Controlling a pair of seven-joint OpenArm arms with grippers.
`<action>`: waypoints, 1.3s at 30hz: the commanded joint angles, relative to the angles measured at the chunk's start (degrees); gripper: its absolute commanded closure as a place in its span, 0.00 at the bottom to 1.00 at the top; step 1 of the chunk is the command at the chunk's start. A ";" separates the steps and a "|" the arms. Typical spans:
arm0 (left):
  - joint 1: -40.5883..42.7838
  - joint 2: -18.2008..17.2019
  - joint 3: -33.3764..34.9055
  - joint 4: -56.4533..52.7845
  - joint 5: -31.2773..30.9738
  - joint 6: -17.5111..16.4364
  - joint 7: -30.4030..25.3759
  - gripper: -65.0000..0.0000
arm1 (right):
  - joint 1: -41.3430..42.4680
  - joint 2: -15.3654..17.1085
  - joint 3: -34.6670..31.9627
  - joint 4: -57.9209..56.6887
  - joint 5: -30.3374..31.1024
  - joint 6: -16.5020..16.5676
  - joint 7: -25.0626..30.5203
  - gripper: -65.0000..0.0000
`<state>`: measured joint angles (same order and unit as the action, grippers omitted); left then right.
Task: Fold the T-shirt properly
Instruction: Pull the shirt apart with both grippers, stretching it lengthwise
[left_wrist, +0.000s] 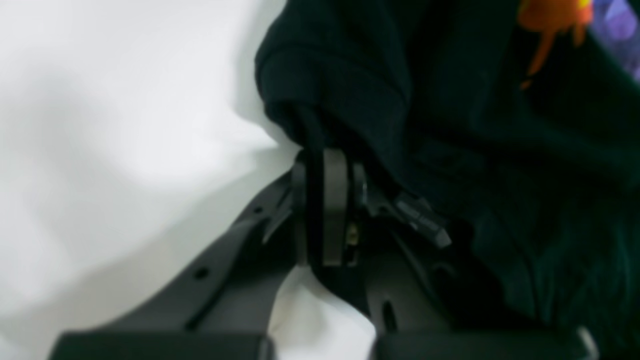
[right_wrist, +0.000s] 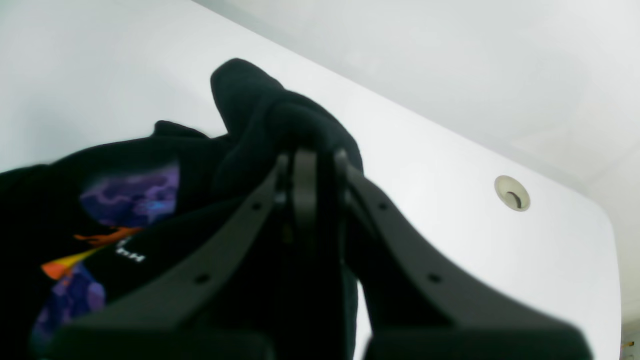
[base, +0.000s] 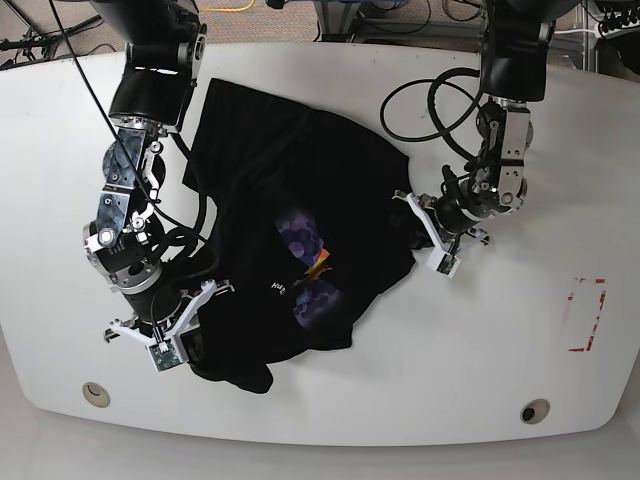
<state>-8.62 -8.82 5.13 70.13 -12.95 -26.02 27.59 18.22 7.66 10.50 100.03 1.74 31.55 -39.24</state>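
The T-shirt (base: 290, 250) lies crumpled on the white counter (base: 450, 370). The left end effector (left_wrist: 325, 170) pinches one edge, and the right end effector (right_wrist: 305, 160) pinches another, likely so both can pull it flat.

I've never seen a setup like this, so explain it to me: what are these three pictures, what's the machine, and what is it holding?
It is a robot with two arms over a white table. The base view looks down from above; the other two come from cameras on each wrist. A black T-shirt with a colourful print lies crumpled on the table. The left gripper has its fingers shut on a bunched edge of the cloth, and the right gripper is shut on another edge. The table also has two small round holes.
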 joint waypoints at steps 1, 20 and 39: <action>-0.77 -1.08 -0.32 2.37 -0.24 -0.06 -0.37 1.00 | 1.95 0.66 0.07 0.75 0.86 -0.29 2.15 0.99; 2.06 -4.86 -11.78 21.24 -0.63 -1.88 4.68 1.00 | 2.16 1.60 0.95 0.41 0.65 -0.30 2.47 0.99; 2.95 -9.87 -16.08 30.10 -1.20 -3.04 5.93 1.00 | 7.96 4.96 0.72 -0.70 0.36 -0.30 1.92 0.99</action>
<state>-4.29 -17.32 -10.26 98.17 -13.63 -29.28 34.96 23.11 11.57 10.94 98.45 1.74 31.83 -39.42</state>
